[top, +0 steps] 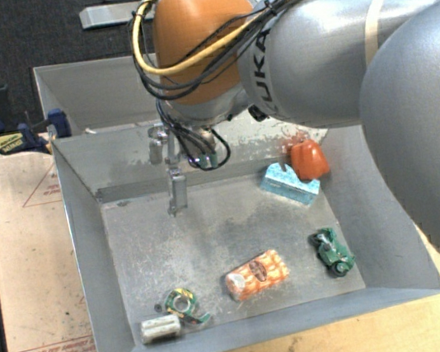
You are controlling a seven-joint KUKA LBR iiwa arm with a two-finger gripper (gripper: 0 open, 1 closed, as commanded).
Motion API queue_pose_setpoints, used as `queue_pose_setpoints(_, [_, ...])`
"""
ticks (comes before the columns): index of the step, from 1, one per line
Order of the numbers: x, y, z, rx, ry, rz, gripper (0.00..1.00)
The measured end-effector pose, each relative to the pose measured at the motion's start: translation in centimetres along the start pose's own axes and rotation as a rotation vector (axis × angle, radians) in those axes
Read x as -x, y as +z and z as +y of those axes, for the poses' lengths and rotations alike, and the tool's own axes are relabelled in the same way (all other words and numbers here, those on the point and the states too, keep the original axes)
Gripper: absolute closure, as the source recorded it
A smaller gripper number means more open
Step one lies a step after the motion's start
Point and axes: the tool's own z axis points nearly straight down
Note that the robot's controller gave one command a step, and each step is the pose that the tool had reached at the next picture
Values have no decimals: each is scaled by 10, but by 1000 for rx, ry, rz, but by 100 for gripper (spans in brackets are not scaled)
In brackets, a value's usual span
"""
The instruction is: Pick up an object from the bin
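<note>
looming closest, the grey arm (368,62) reaches in from the right, its orange cover (197,37) above the gripper (176,188), which hangs low over bare floor near the back wall of the bin (92,259). whether it is open or closed i cannot tell; nothing shows in its hold. nearest lies a pale blue block (291,184) touching a red-orange lump (309,161), off to its right. an orange patterned roll (257,275), a green toy (333,252) and a small silver cylinder (160,329) lie well apart along the front, so each looks free to approach from above.

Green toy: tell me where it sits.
The green toy lies in the bin, lower right in the camera view, right of the orange packet, below the blue block.
</note>
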Motion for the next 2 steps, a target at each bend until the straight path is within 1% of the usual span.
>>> queue_pose_setpoints(1, [1,-6,-1,1,3,-8,0])
queue_pose_setpoints(2, [1,-5,-2,2,-2,-9,0])
